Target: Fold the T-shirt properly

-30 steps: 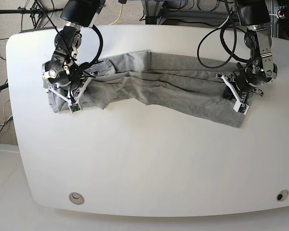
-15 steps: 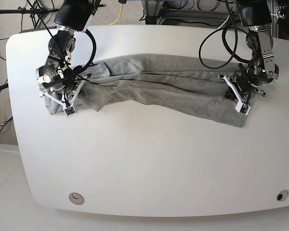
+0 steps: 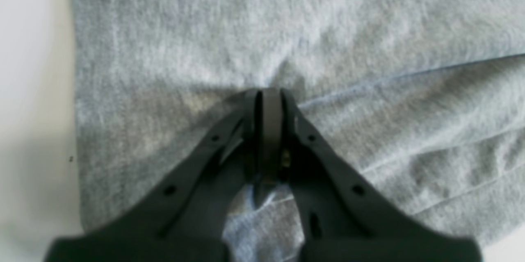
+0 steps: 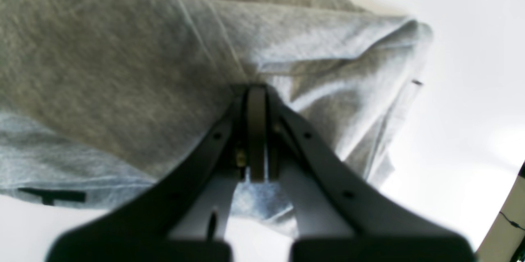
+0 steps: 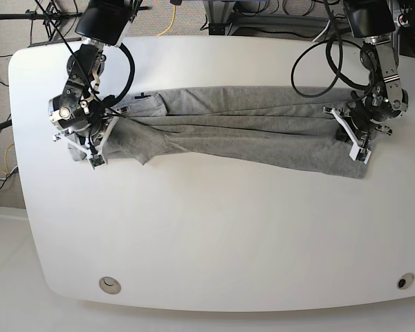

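Heather-grey knit T-shirt (image 5: pixel 242 128) stretched in long creased band across smooth white desk (image 5: pixel 214 235); left pincer (image 5: pixel 356 135) & right pincer (image 5: pixel 90 135) each pinching cloth.

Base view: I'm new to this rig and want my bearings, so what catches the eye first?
A grey T-shirt is drawn out into a long, creased band across the far half of the white table. Each end is pinched by a shut gripper: the right gripper at the image's left, the left gripper at the image's right. The near half of the table shows two small round fittings.
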You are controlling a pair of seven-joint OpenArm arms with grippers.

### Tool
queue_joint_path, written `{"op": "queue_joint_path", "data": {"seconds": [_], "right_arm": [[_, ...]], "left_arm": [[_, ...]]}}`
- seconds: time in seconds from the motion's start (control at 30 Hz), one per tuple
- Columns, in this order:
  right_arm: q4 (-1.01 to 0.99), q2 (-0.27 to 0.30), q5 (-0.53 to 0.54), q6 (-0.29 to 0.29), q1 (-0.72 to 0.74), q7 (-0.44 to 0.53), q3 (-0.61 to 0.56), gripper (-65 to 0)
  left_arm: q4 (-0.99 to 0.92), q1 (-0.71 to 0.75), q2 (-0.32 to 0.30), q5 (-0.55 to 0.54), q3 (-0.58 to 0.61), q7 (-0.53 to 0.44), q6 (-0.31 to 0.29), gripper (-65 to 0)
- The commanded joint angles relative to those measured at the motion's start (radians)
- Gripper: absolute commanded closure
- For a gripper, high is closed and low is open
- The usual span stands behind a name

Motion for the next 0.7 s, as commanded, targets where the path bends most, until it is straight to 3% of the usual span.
{"op": "queue_joint_path", "data": {"seconds": [0.0,0.43,0.67], "right_arm": [[0.056,0.005,0.01,-0.002,0.002,0.009,0.002,0.0],[0.232,0.004,0.015,-0.002,0.018,-0.055,-0.001,0.0],[0.318,0.024,0.003,-0.002,0.046,-0.115,0.002,0.0]], "left_arm": [[0.016,-0.006,-0.011,0.005,-0.005,0.008,0.002,-0.4],[0.165,-0.072,0.012,0.0,-0.038,0.126,0.001,-0.4],[0.322,-0.119,0.012,0.0,-0.038,0.269,0.001,-0.4]]}}
